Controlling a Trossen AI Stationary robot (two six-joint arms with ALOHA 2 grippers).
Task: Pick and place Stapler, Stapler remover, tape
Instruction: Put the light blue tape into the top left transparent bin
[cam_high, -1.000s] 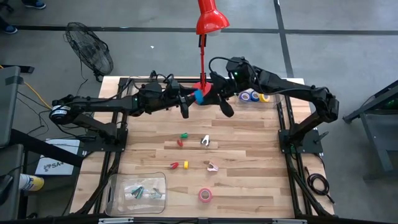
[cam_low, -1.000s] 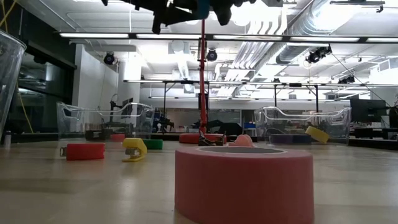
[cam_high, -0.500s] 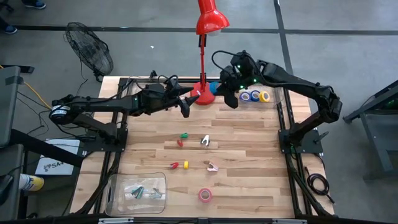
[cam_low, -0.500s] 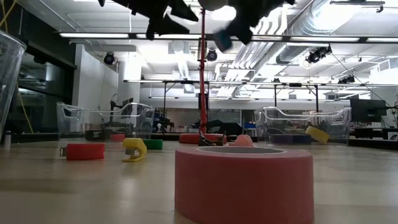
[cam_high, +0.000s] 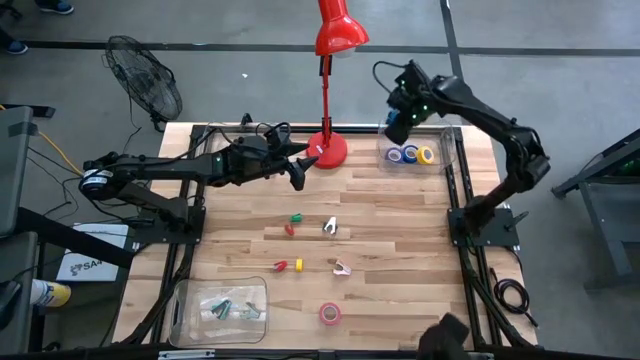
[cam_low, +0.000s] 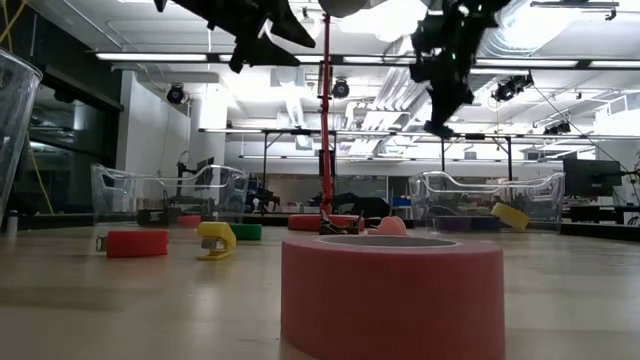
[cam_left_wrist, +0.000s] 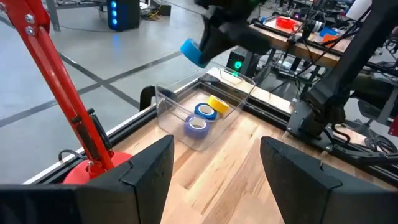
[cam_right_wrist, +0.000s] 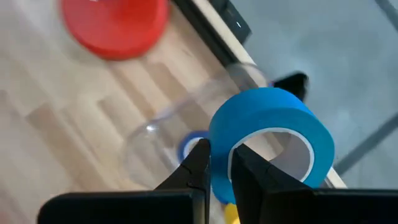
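My right gripper (cam_high: 398, 122) is shut on a blue tape roll (cam_right_wrist: 273, 140), high above the far right of the table, over the clear container (cam_high: 442, 150). That container holds blue, purple and yellow tape rolls (cam_left_wrist: 204, 116). The held roll also shows in the left wrist view (cam_left_wrist: 193, 51). My left gripper (cam_high: 300, 168) is open and empty, raised beside the red lamp's base (cam_high: 328, 150). A pink tape roll (cam_high: 329, 313) lies flat near the table's near edge. Small staplers are in view. My right gripper pinches the blue roll's wall (cam_right_wrist: 219, 163), with one finger (cam_right_wrist: 198, 163) outside the ring and the other (cam_right_wrist: 247, 168) in its open centre. The roll stands out past the fingertips, lifted clear above the container.
Small coloured items lie mid-table: white (cam_high: 330, 226), pink (cam_high: 341, 267), red and yellow (cam_high: 289, 265), green and red (cam_high: 292, 222). A clear bin (cam_high: 220, 305) with items stands at the near left. The red lamp's pole (cam_high: 324, 95) rises between the arms.
My right gripper has carried the blue tape roll away from my left gripper and the lamp base, toward the table's right and far edge, and it now hangs over the clear container. My left gripper has stayed near the lamp base.
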